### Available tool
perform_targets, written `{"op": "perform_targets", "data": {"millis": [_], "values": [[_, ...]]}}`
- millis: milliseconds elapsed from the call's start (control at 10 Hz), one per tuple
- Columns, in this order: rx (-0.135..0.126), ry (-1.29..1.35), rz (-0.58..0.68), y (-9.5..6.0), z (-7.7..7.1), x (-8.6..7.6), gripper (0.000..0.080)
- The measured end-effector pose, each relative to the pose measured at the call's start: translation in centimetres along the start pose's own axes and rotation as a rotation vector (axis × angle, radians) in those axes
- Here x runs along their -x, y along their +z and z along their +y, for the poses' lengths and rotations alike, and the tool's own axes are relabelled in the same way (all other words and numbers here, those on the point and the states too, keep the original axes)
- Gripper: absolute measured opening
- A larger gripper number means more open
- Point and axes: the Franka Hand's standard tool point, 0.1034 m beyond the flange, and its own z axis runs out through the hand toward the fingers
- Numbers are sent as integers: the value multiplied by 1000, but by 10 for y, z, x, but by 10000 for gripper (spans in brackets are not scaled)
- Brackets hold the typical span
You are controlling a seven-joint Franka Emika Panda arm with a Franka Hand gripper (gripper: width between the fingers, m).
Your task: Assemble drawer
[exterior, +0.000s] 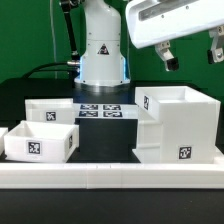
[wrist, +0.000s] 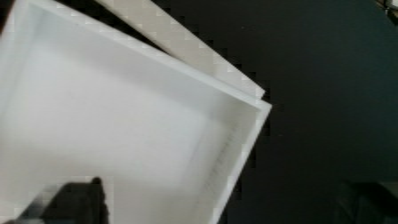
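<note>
The large white cube-like housing (exterior: 180,125) stands at the exterior view's right, open side up, with square tags on its walls. Two shallow white trays lie at the left, one nearer the front (exterior: 40,143) and one behind it (exterior: 52,110). My gripper (exterior: 192,55) hangs in the air above the housing, open and empty, with its fingers wide apart. The wrist view looks down onto the housing's white surface (wrist: 125,120) and its edge. One dark fingertip (wrist: 80,200) shows over it, and the gripper (wrist: 222,215) holds nothing.
Long low white border bars (exterior: 110,175) run along the front. The marker board (exterior: 100,108) lies on the black table before the robot base (exterior: 102,55). Another white piece (exterior: 6,133) shows at the far left edge.
</note>
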Motion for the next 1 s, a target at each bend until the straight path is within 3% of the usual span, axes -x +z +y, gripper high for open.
{"op": "perform_targets", "data": {"millis": [200, 400, 500, 900, 1000], "values": [[86, -296, 9, -2, 27, -20, 649], [123, -456, 13, -5, 46, -42, 649], [134, -488, 7, -5, 55, -51, 649], [136, -485, 6, -4, 57, -52, 649], [155, -605, -5, -5, 72, -62, 649]]}}
